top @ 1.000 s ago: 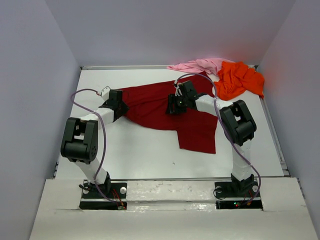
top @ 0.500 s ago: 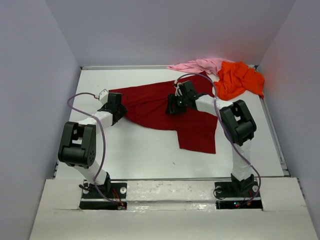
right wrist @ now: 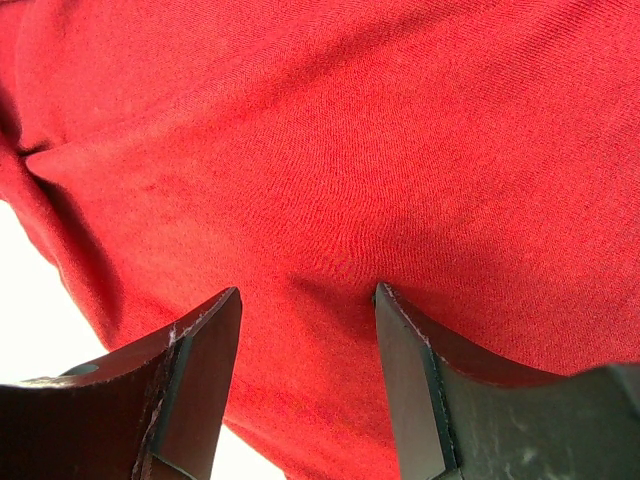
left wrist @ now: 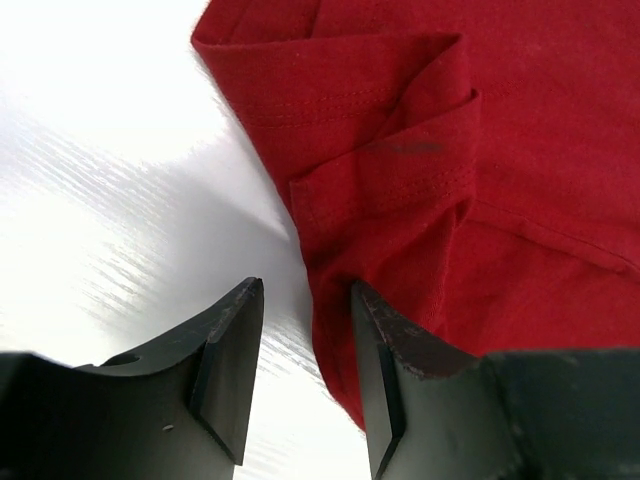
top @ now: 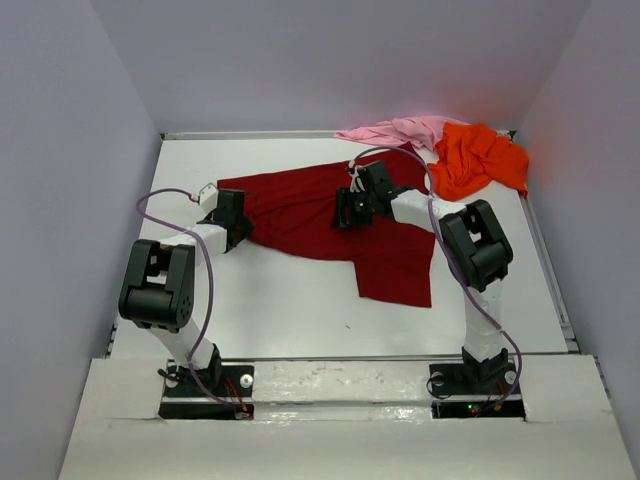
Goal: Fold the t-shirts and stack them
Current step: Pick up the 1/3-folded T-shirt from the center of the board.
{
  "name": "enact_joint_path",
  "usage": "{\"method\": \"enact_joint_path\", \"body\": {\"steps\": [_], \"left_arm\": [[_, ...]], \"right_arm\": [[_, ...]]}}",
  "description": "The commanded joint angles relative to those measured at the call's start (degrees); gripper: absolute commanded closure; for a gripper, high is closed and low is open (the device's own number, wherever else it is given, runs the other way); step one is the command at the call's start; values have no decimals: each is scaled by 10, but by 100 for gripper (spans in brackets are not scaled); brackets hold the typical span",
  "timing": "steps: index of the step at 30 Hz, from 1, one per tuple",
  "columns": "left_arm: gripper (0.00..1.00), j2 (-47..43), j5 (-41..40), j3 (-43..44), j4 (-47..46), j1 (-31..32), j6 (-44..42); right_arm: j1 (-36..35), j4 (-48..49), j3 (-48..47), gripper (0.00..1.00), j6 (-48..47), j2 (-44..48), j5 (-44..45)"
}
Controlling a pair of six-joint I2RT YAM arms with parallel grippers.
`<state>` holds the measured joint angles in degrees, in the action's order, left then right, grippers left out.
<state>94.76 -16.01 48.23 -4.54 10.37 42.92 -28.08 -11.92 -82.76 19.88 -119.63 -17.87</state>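
Top external view: the dark red cloth t-shirt [top: 300,215] lies spread on the white table [top: 280,300]. The bright orange t-shirt [top: 478,158] and the pale pink t-shirt [top: 395,130] lie crumpled at the far right corner. The left gripper [left wrist: 305,290] has its jaws apart at the red sleeve edge. The right gripper [right wrist: 305,295] has its jaws spread over the middle of the shirt.

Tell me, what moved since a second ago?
The left gripper slid back a little toward the near edge of the table, so the left corner of the dark red t-shirt now shows past it. Its jaws are open and hold nothing. The right gripper, open over the red cloth, the orange t-shirt and the pink t-shirt stayed put.
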Motion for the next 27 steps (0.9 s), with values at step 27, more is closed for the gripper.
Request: {"method": "enact_joint_path", "body": {"steps": [27], "left_arm": [[48, -33, -88, 52, 32, -3, -27]], "right_arm": [[3, 2, 5, 39, -3, -14, -24]]}}
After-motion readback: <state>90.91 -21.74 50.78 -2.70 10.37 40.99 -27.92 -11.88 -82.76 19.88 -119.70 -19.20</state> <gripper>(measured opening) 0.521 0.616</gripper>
